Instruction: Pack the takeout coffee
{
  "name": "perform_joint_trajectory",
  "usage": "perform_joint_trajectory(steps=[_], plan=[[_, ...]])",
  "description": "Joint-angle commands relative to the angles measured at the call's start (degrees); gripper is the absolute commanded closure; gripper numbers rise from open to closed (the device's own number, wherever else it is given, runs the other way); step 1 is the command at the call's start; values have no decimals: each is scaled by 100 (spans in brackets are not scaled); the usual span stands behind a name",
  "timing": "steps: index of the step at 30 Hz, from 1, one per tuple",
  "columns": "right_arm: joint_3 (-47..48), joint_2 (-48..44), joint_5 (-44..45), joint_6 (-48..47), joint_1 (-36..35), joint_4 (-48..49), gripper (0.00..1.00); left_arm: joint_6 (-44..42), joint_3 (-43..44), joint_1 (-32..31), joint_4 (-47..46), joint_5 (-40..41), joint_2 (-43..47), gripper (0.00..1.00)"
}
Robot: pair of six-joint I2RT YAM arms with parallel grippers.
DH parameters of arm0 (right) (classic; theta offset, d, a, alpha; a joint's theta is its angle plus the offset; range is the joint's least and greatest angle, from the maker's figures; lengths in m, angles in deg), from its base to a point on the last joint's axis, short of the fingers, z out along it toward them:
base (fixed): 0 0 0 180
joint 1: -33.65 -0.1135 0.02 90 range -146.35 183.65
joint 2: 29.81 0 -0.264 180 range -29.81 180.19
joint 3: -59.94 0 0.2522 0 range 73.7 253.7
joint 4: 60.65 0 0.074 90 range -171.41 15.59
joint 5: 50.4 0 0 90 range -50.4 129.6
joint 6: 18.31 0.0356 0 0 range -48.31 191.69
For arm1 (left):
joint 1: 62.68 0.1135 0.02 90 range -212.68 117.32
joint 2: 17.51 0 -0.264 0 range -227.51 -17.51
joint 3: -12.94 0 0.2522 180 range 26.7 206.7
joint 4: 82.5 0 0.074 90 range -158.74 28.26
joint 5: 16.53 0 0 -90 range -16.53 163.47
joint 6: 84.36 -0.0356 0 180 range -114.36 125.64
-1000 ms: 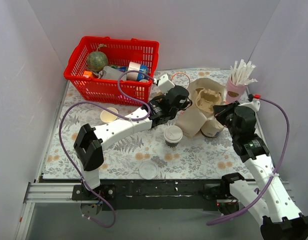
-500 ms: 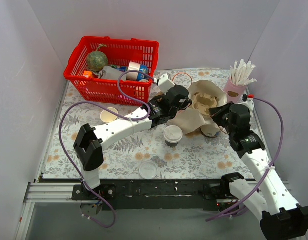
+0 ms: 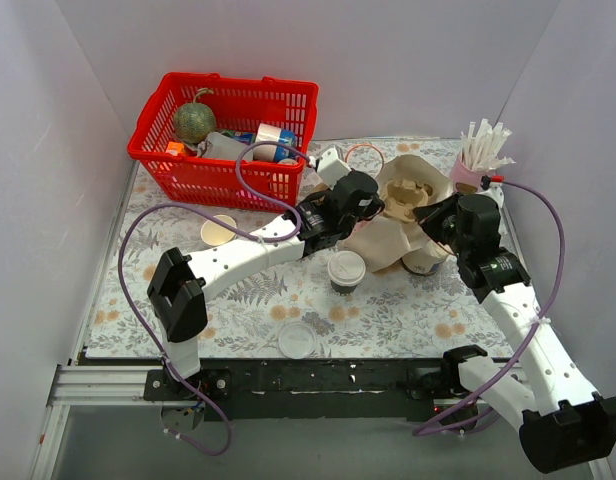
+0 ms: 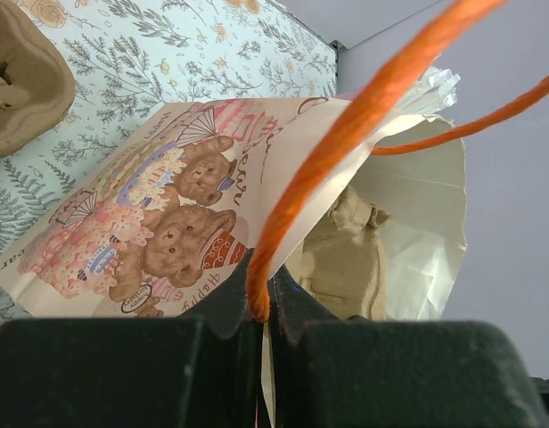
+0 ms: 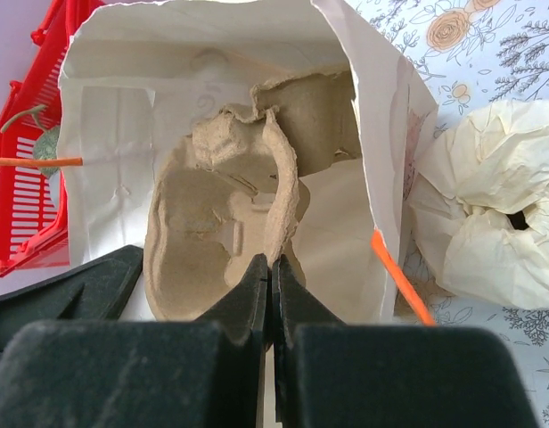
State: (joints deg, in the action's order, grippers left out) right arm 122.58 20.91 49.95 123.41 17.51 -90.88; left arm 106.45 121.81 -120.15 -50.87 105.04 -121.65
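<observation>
**Top external view:** the takeout coffee [image 3: 346,270] stands lidded and upright on the floral mat [image 3: 388,315], just in front of the paper bag [image 3: 383,240] and outside it, so packing is judged not yet begun; the left gripper [image 3: 373,205] and right gripper [image 3: 435,215] meet the bag's mouth from opposite sides, presumably to spread it; a red basket [image 3: 153,150] sits well apart at the rear left.

**Left wrist view:** the left gripper [image 4: 266,325] is closed, pinching the orange cord handle [image 4: 346,134] at the bag's rim; a hold here keeps the printed wall raised and the mouth open; the cup carrier [image 4: 346,250] shows inside.

**Right wrist view:** the right gripper [image 5: 272,299] is closed on an upright ridge of the pulp cup carrier [image 5: 212,214], which lies within the bag, probably to seat it flat so that a well faces the opening; crumpled paper [image 5: 488,232] lies just beside the bag's outer wall; the coffee appears in neither wrist view.
</observation>
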Motion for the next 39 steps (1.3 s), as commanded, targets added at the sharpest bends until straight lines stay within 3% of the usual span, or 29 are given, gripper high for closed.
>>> perform_joint_trajectory(steps=[1,8,12,15,19,27,29,33,37,39], plan=[[192,105,-419,84,-12,293,92,96,-220,-45,-55,-502,438,100],[183,193,-911,-399,-21,-101,64,87,-317,-36,-64,-328,579,100],[613,289,-947,-1145,-12,-1215,54,79,-388,8,-55,-231,684,100],[1164,447,-1167,-1664,-21,-1629,19,44,-371,34,-82,-301,658,100],[1878,702,-783,-2104,-21,-2623,8,52,-353,69,-29,-318,614,100],[2696,588,-657,-3308,-12,-2652,3,-62,-309,184,33,-353,614,100],[2723,693,-981,-3851,-3,-2476,2,-167,-274,184,33,-415,614,100],[2924,1299,-1473,-3986,14,-2466,2,-264,-274,201,33,-494,614,100],[3013,1887,-2780,-4039,50,-2396,26,-317,-265,237,59,-547,614,100],[3065,2038,-3021,-4056,50,-2545,37,-360,-247,254,59,-573,605,100]])
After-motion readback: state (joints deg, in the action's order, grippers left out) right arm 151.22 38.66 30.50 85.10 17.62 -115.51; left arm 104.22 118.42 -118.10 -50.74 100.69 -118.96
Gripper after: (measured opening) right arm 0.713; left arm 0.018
